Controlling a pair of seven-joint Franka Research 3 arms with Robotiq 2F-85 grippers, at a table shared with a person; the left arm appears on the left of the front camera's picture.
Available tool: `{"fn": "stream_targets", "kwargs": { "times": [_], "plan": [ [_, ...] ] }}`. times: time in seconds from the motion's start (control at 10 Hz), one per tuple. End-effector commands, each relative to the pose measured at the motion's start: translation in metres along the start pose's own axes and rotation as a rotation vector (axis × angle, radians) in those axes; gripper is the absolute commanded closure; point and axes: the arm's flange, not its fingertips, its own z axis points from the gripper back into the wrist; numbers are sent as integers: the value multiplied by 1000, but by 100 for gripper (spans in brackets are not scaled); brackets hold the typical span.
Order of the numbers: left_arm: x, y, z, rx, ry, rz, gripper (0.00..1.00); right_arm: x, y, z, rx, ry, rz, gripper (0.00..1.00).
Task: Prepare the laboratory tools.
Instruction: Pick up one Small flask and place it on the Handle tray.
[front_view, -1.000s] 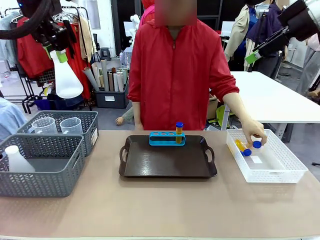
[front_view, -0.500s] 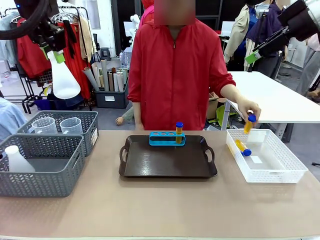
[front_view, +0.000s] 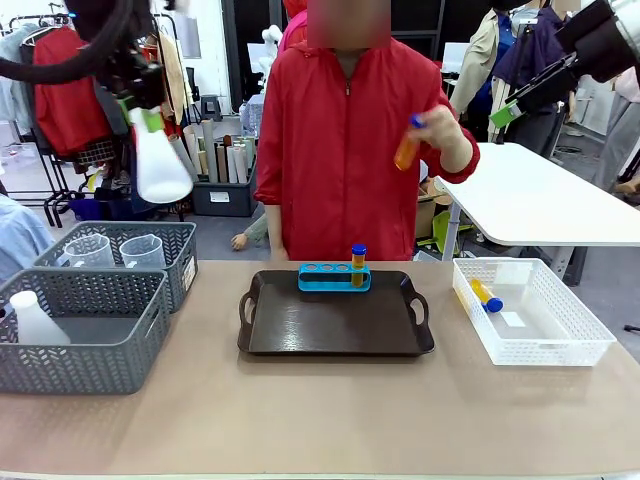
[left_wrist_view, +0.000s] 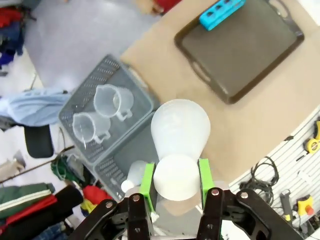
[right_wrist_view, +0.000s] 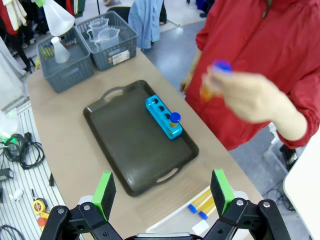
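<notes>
Beyond the beige worktop (front_view: 300, 420), a person in a red jacket is standing at the far side, with clothes racks and other tables behind. High above the worktop's left end, the translucent white conical flask (front_view: 163, 165) is being gripped at its neck by the left gripper (front_view: 140, 113), and it is hanging base-down just below that gripper. In the left wrist view the neck is being clamped between the two green pads (left_wrist_view: 148, 179), and the wide body is reaching away from the gripper toward the grey baskets beneath.

The right gripper (front_view: 505, 113) is being held up at the upper right, well apart from everything on the worktop. In its wrist view the jaws are standing wide apart with nothing between them.

A dark tray (front_view: 335, 325) is lying in the middle of the worktop. The blue four-hole tube rack (front_view: 333, 277) is standing at the tray's far edge, with one blue-capped tube (front_view: 358, 262) upright in its rightmost hole. A second tube (front_view: 408, 145) is being held tilted in the person's hand (front_view: 445, 140) at chest height. More tubes (front_view: 485, 295) are lying in the white lattice bin (front_view: 560, 352) at the right.

Two clear measuring jugs (front_view: 90, 250) are sitting in the rear basket (front_view: 175, 275), and another flask (front_view: 30, 320) is standing in the front basket (front_view: 80, 365).
</notes>
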Motion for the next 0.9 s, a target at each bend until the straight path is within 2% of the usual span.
{"fn": "stream_targets", "kwargs": {
  "times": [0.0, 0.3, 0.8],
  "plan": [
    [36, -16, -2, -8, -44, -39, 100, 1, 1, 1, 1, -6, 4, 0],
    [88, -77, -19, -103, -77, -175, 100, 1, 1, 1, 1, -6, 4, 0],
    [150, -195, -87, -93, -142, -386, 100, 1, 1, 1, 1, -6, 4, 0]
  ]
}}
